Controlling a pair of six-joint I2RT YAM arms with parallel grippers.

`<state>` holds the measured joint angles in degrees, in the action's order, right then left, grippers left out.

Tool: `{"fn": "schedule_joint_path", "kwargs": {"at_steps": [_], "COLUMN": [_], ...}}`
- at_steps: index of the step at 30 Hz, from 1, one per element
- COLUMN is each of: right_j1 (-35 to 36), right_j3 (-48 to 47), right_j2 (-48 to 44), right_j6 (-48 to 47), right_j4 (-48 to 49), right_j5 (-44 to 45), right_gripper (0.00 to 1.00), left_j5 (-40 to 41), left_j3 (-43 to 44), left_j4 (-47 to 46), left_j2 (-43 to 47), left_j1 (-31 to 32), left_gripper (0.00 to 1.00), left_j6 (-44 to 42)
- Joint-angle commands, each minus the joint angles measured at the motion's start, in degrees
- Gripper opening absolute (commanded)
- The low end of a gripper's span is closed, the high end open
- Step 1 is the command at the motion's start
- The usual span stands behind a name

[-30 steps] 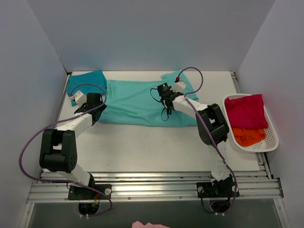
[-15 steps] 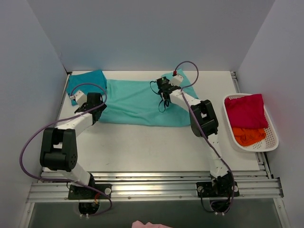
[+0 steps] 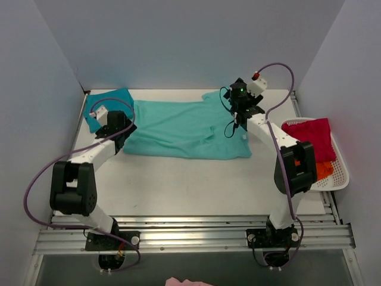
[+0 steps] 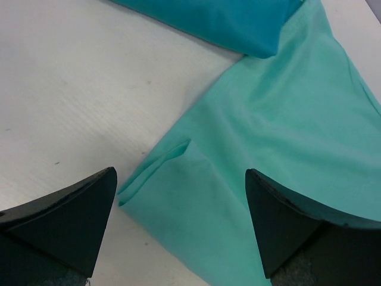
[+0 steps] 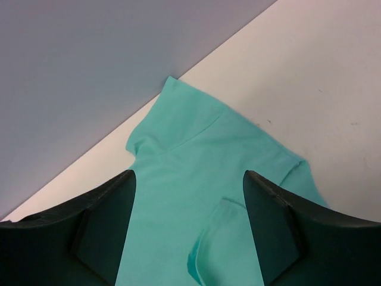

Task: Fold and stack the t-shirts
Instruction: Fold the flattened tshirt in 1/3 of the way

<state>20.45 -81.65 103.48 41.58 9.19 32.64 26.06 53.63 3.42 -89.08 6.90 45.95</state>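
The light mint-green t-shirt (image 3: 178,128) lies spread flat along the back of the table. The darker teal-blue t-shirt (image 3: 106,102) lies folded in the back left corner, touching the mint shirt's left end. My left gripper (image 3: 124,132) is open and empty, low over the mint shirt's near left corner (image 4: 178,179), with the teal-blue shirt (image 4: 226,21) beyond it. My right gripper (image 3: 240,112) is open and empty above the mint shirt's back right sleeve (image 5: 196,173). Its jaws straddle a small fold in the cloth without touching it.
A white basket (image 3: 342,176) at the right edge holds a red cloth (image 3: 308,138) and an orange cloth (image 3: 311,171). Walls close the back and both sides. The right arm's cable (image 3: 280,77) loops above the back right. A pink cloth (image 3: 187,281) shows below the rails.
My right arm has swung from the middle of the mint shirt to its back right end. The shirt's right part now lies shifted and creased. The left arm has barely moved.
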Motion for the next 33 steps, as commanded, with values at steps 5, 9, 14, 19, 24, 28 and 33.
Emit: {"fn": "schedule_joint_path", "kwargs": {"at_steps": [5,9,14,19,24,28,33], "right_j1": [-5.2,-5.2,-1.9,2.7,2.8,2.8,2.7], "right_j3": [-8.5,5.4,24.5,33.3,41.2,43.2,46.7], "right_j2": [9.9,2.4,-9.9,-24.1,-31.4,-31.2,-28.3], "right_j6": [-5.1,1.8,8.2,13.3,14.1,14.2,15.9], "right_j4": [-8.7,-3.4,-1.8,-6.8,-7.2,-6.9,-1.9], "right_j5": [-13.0,-13.4,-7.7,0.1,-0.6,-3.0,-7.6], "right_gripper": [0.69,0.68,0.66,0.66,0.67,0.67,0.67], "left_j5": [-14.3,-10.9,-2.5,3.0,2.9,3.9,5.3], "left_j3": [15.9,7.9,0.4,-8.5,-13.3,-15.1,-14.7], "left_j4": [2.4,1.7,6.2,7.7,5.9,4.9,3.5], "left_j2": [-8.7,-3.2,5.7,12.4,13.3,11.8,8.9], "left_j1": [0.4,2.5,7.8,12.3,12.6,12.6,12.1], "left_gripper": [1.00,1.00,1.00,1.00,1.00,1.00,1.00], "left_j6": [-8.1,-2.7,3.1,8.7,11.6,13.9,14.0]}}
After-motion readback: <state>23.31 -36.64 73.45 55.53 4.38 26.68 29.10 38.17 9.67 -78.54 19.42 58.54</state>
